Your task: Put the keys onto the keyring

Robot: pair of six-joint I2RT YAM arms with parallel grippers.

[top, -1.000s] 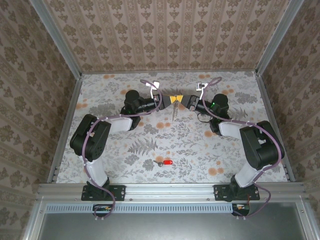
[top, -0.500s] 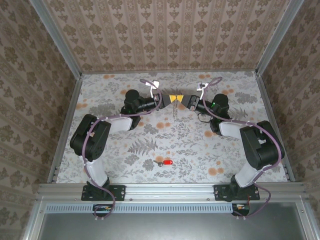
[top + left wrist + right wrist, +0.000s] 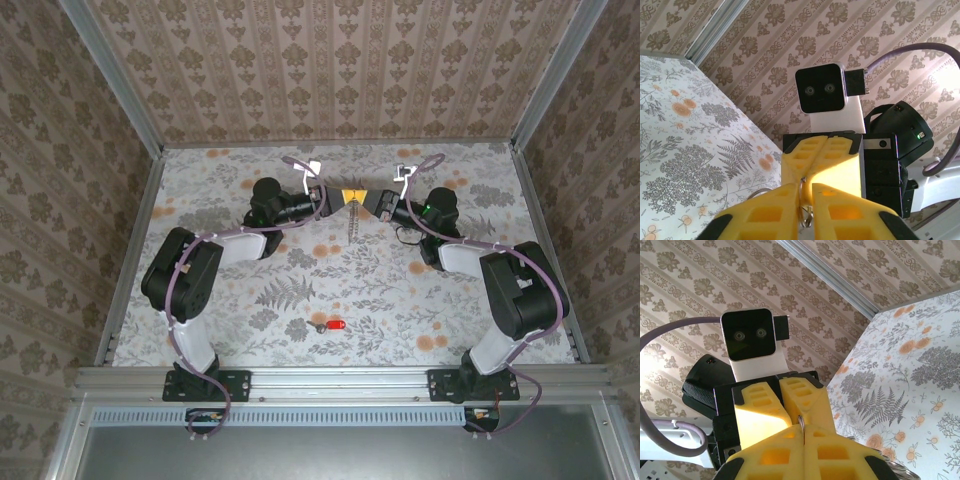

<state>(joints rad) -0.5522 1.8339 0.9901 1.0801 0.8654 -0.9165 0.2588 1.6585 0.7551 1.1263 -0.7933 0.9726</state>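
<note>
Left gripper (image 3: 339,197) and right gripper (image 3: 363,199) meet tip to tip at upper centre, both pinched onto the keyring (image 3: 349,214) dangling between them; red key (image 3: 335,327) lies loose on the table (image 3: 240,300) at lower centre, so threading looks entirely undone.

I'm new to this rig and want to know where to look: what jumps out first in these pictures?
The yellow-fingered left gripper and right gripper meet tip to tip above the far middle of the table. Their jaws are shut on a thin metal ring, with a short chain dangling below. The small red key lies alone near the front edge, untouched.
</note>
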